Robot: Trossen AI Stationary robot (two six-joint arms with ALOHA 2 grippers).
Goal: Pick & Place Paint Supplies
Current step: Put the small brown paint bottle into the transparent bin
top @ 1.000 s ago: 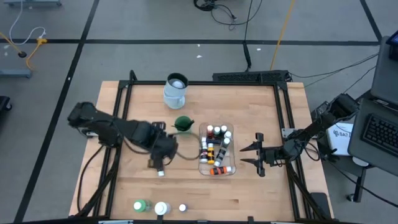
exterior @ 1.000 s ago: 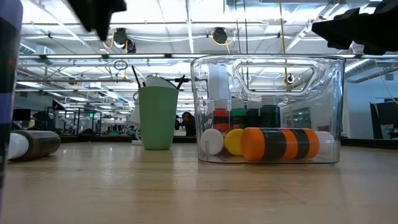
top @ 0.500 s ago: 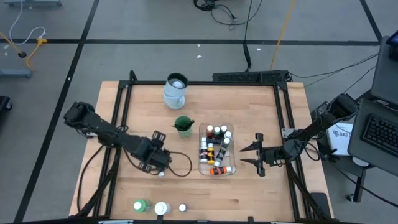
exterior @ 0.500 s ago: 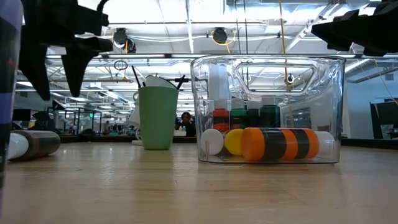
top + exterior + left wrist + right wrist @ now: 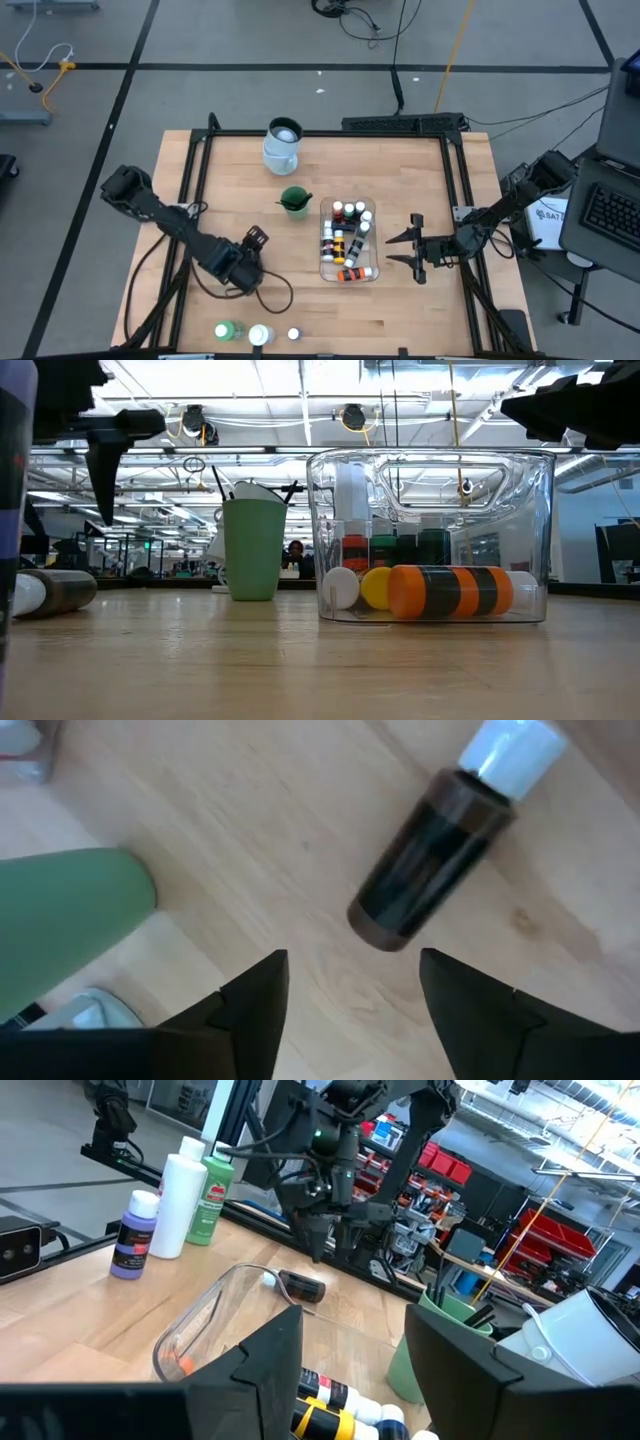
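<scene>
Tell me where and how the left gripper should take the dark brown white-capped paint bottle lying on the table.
Grip the dark brown paint bottle across the middle of its round body, coming straight down from above. It lies on its side on the wooden table, so the jaws should straddle its width, clear of the narrower white cap.

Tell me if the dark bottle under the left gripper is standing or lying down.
Lying down: the dark bottle rests on its side on the table, cap sideways.

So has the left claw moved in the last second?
Yes. In the high view the left claw has pulled back from beside the green cup toward the table's near edge, closer to the green bottle, over a dark paint bottle.
</scene>
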